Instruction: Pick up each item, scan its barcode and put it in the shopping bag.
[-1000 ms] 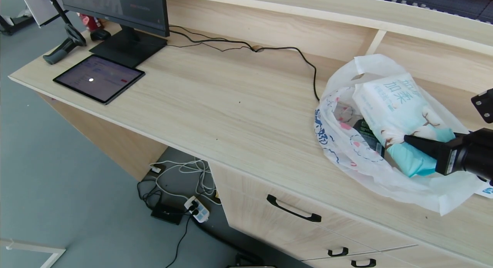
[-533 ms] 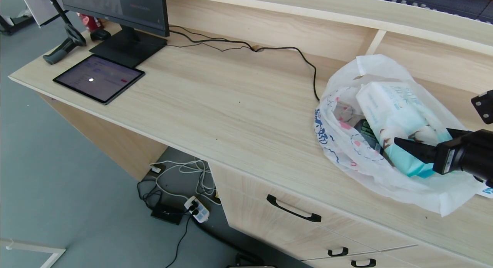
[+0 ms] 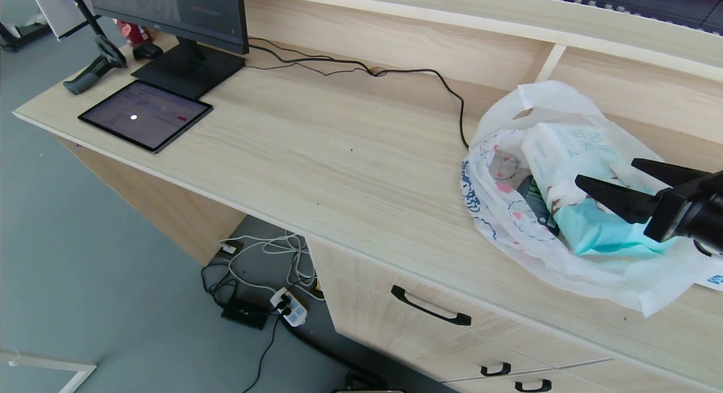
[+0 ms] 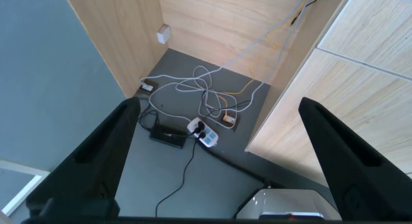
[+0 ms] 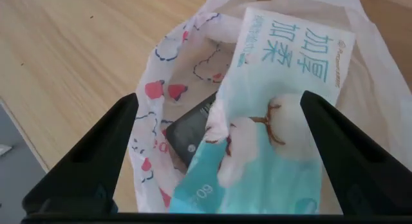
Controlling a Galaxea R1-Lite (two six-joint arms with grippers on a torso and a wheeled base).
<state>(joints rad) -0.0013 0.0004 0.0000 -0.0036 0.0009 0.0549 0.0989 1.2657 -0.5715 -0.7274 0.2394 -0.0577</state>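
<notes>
Since the tissue pack (image 3: 565, 150) lies inside the shopping bag (image 3: 497, 223), right gripper (image 3: 604, 171) jaws apart just above it, risk: fingers snag the bag's loose film, dragging it. Left gripper (image 4: 219, 108) jaws apart, well away from the bag.

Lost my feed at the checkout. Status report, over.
Right gripper open, hovering over tissue pack. Pack lies in shopping bag beside a dark box. Left gripper open, high over floor cables. Nothing blocking.
</notes>
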